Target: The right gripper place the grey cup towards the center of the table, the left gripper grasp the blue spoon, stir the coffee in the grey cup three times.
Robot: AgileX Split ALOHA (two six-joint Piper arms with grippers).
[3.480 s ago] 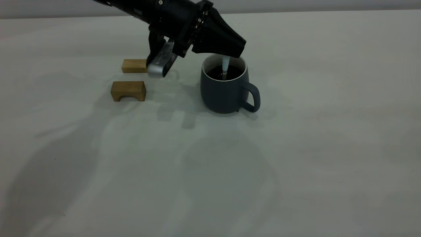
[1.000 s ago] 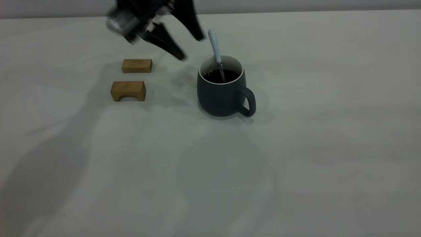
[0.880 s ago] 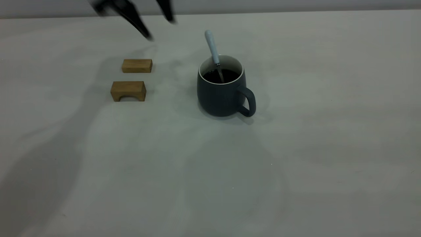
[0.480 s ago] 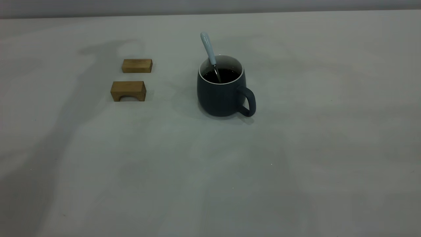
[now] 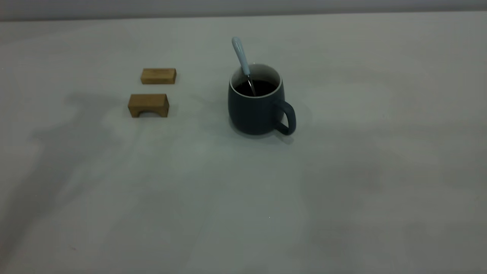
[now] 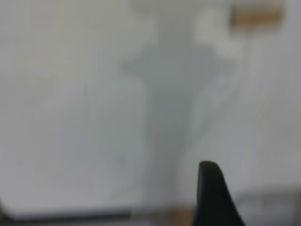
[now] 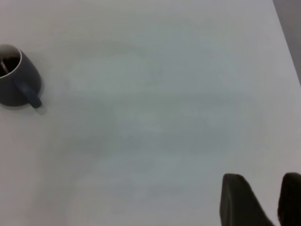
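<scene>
The grey cup stands upright near the middle of the table, its handle toward the front right. Dark coffee fills it. The blue spoon stands in the coffee and leans on the cup's back-left rim, held by nothing. The cup also shows far off in the right wrist view. Neither gripper appears in the exterior view. My left gripper hangs open over bare table, one finger showing. My right gripper is parked far from the cup, its fingers close together and empty.
Two brown wooden blocks lie left of the cup: a flat one at the back and an arched one in front. One block also shows in the left wrist view. The arm's shadow falls on the table's left side.
My left gripper let go of the spoon, rose and drew back to the left, out of the exterior view. The spoon tipped and now leans still on the rim. The cup stands as before.
</scene>
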